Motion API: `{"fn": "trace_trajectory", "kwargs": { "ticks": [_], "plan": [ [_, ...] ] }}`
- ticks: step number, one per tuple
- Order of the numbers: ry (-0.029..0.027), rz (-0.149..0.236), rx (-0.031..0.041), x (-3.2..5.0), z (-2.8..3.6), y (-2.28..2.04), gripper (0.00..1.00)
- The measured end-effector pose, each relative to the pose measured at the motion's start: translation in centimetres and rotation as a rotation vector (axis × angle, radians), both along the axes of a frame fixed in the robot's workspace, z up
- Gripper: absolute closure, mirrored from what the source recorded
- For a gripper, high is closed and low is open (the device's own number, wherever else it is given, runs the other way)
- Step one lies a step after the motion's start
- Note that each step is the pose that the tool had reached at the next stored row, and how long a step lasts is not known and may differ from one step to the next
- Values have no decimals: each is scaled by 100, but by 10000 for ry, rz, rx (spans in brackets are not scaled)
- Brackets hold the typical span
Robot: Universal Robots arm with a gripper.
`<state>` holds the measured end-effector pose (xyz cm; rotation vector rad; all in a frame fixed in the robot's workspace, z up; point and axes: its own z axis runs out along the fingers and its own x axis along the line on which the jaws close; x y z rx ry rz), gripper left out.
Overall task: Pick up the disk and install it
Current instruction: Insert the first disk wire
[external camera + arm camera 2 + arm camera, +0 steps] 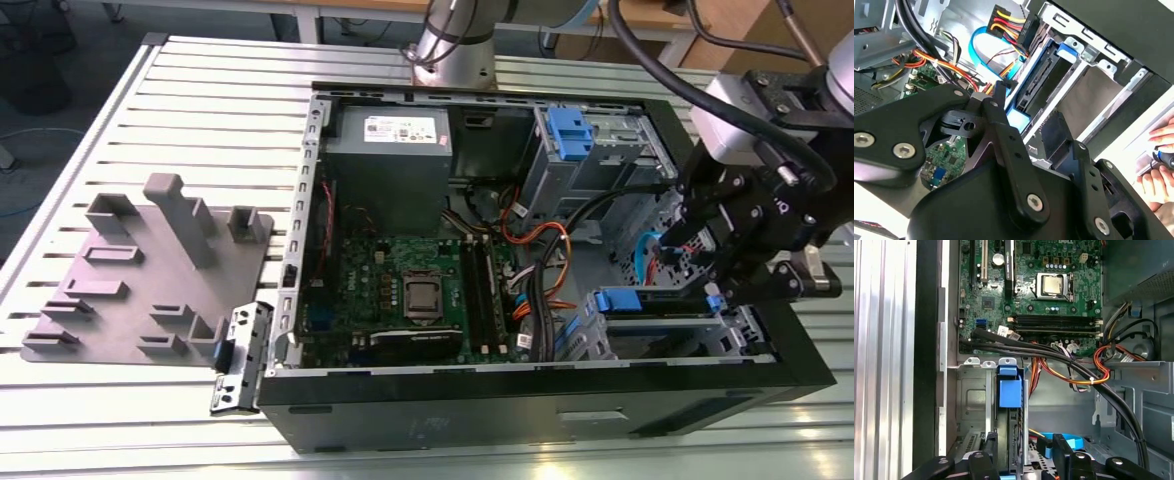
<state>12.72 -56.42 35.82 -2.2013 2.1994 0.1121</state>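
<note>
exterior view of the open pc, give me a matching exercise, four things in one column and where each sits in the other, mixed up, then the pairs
Things:
1. gripper
2. grey fixture plate
3. power supply box
4. processor socket

Places:
A. on the slatted table, outside the case, on the exterior view's left
B. in the middle of the green motherboard
C. in the far corner of the case, above the motherboard in this view
D. over the drive bay with the blue-railed disk, on the exterior view's right

Pairs: 1-D, 2-A, 3-C, 4-B
</note>
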Motion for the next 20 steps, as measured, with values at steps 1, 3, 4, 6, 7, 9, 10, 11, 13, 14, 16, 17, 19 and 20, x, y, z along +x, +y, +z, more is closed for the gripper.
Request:
{"fn": "trace_trajectory", "kwargs": {
  "ticks": [1, 3, 4, 6, 7, 9, 10, 11, 13, 14, 16, 17, 19, 20],
  "plan": [
    [0, -1, 0, 2, -18, 0, 45],
    [0, 1, -2, 5, -46, 0, 45],
    [0, 1, -1, 6, -58, 0, 45],
    [0, 1, -3, 6, -65, 0, 45],
    [0, 0, -4, 6, -66, 0, 45],
    [0, 1, -2, 6, -68, 0, 45],
    [-1, 1, -1, 6, -69, 0, 45],
    [0, 0, -2, 6, -69, 0, 45],
    [0, 1, -1, 6, -70, 0, 45],
    [0, 0, -1, 6, -71, 0, 45],
    [0, 1, -1, 6, -71, 0, 52],
    [0, 1, -1, 6, -72, 0, 58],
    [0, 0, -1, 6, -73, 0, 64],
    [0, 1, -1, 6, -74, 0, 70]
  ]
}}
